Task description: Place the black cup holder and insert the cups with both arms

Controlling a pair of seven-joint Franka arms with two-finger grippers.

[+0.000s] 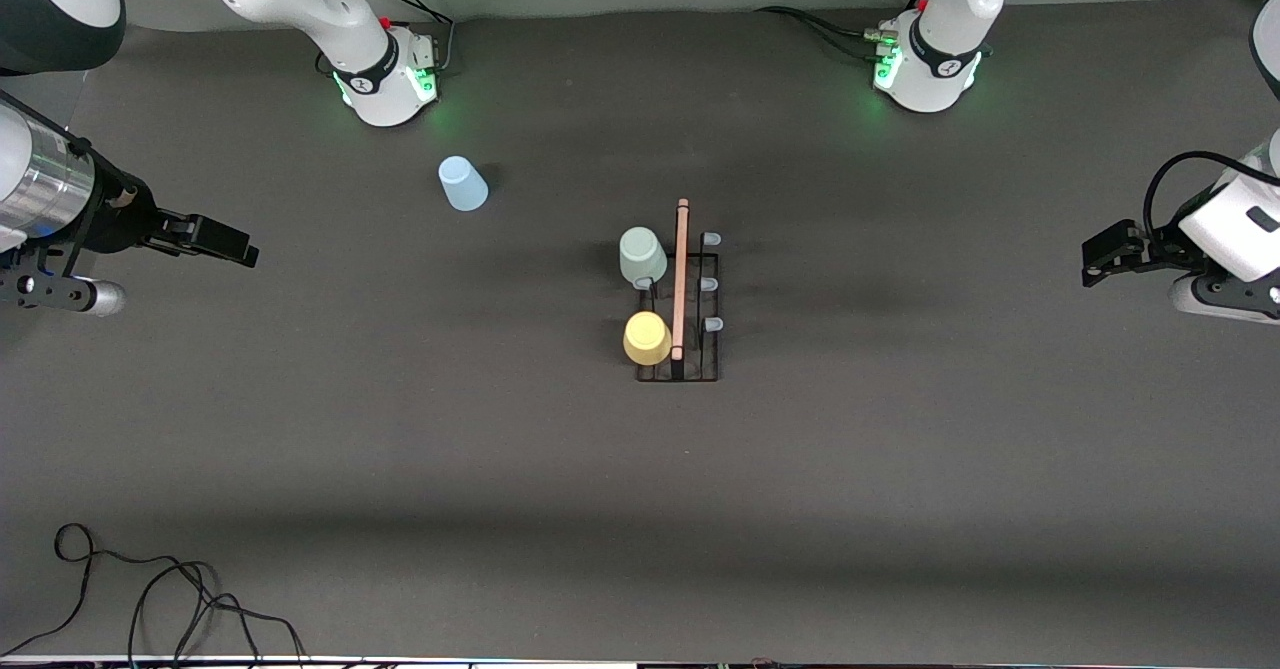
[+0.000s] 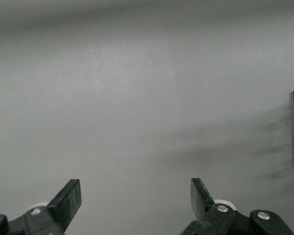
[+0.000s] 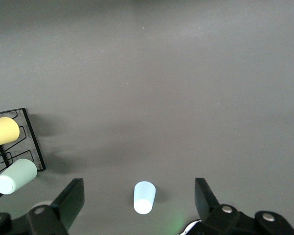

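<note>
Cables (image 1: 150, 589) trail along the table's (image 1: 900, 509) near edge — two cups racked, one loose.
Mid-table stands the black cup holder (image 1: 681, 294); the yellow cup (image 1: 647, 338) and, farther back, the pale green cup (image 1: 641, 255) sit on its pegs. The light blue cup (image 1: 463, 184) stands apart near the right arm's base. Both wait over bare table at their own ends, spread wide and empty — left end effector (image 2: 136, 199), right end effector (image 3: 139, 200). No writing is readable.

My dark grey table (image 1: 900, 469) carries the black cup holder (image 1: 680, 369) at its middle, a light blue cup (image 1: 462, 184) near my right arm's base, and loose cables (image 1: 150, 599).
</note>
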